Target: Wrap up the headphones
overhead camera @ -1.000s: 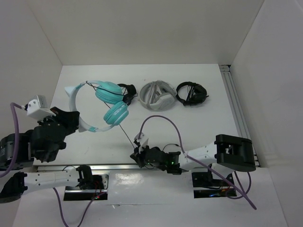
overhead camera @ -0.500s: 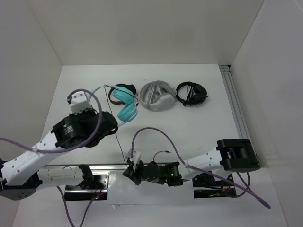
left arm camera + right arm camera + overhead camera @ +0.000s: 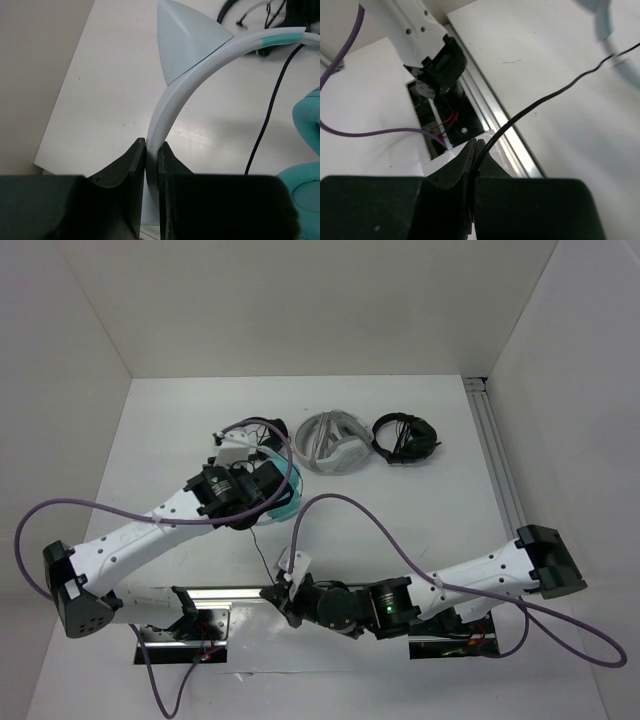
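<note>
The headphones (image 3: 288, 496) are found near the middle of the worktop (image 3: 430, 510), largely hidden beneath the wrist of the left arm, so that only a teal edge is seen from above. Their white headband (image 3: 172, 95) is clamped between the jaws of the left claw (image 3: 152, 150), just below one ear-like point, and teal ear cups are seen at the right edge of the left wrist view. The thin black cable (image 3: 545, 97) is led from the headphones toward the near edge of the worktop, where it is pinched in the tightly closed right claw (image 3: 475, 150). White-grey headphones (image 3: 330, 443) and black headphones (image 3: 405, 438) are laid side by side farther back.
</note>
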Tool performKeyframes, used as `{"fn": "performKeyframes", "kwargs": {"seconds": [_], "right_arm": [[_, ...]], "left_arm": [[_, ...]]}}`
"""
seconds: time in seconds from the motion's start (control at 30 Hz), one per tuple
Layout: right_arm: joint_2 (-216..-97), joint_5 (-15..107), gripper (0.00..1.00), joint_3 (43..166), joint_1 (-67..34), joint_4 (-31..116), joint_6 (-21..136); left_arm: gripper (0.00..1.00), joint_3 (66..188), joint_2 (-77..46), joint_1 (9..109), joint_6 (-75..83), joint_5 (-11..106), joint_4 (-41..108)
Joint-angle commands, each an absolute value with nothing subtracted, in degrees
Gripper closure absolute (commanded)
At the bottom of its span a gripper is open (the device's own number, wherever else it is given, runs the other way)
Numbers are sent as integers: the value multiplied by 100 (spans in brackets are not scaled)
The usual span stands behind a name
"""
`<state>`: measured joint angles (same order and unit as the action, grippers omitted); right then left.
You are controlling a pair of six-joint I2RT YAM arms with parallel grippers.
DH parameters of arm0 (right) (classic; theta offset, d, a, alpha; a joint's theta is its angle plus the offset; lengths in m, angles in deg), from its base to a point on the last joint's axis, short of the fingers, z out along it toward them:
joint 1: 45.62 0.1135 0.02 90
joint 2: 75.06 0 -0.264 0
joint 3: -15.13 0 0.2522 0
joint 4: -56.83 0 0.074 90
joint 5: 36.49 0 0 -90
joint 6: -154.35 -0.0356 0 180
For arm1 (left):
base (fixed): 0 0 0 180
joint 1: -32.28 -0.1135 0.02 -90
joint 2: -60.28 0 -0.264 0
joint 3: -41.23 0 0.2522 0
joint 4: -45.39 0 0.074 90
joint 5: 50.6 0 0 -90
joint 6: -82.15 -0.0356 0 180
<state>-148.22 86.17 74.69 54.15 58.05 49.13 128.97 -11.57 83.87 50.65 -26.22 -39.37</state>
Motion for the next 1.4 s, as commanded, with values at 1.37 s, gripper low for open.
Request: {"fn": "performKeyframes", "kwargs": {"seconds": [1.37], "right_arm": [[-15002, 5351, 88, 6748, 771, 7186, 5390]], "left_arm": [[100, 13277, 878, 9064, 1587, 3089, -2699]]}}
